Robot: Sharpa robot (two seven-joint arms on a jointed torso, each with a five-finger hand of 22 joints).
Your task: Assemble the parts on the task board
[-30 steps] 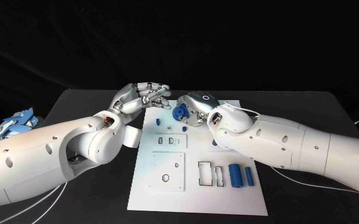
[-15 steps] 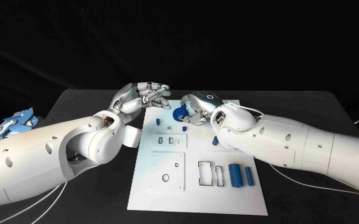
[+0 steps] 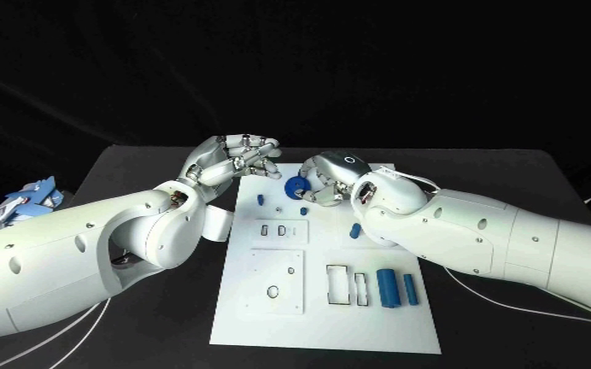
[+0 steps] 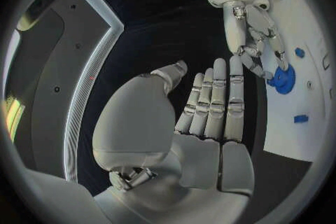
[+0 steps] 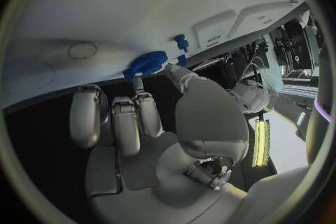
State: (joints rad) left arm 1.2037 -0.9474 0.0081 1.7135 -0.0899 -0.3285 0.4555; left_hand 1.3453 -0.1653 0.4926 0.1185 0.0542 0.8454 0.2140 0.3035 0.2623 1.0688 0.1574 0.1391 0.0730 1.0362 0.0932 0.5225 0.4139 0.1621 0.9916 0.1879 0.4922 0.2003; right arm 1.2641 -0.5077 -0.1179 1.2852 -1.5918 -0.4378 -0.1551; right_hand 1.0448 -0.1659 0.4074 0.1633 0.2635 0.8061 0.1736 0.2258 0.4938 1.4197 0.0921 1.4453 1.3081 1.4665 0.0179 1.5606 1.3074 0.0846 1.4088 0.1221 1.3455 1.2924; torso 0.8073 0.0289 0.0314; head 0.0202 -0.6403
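- Blue gear (image 3: 297, 188) at the far end of the white board (image 3: 323, 318), pinched by the right hand (image 3: 325, 179)
- Left hand (image 3: 236, 158) beside the board's far left corner, fingers apart, holding nothing

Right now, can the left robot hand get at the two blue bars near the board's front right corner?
Probably not directly: the blue bars lie beside the right forearm, and the left robot hand sits at the board's far left edge.
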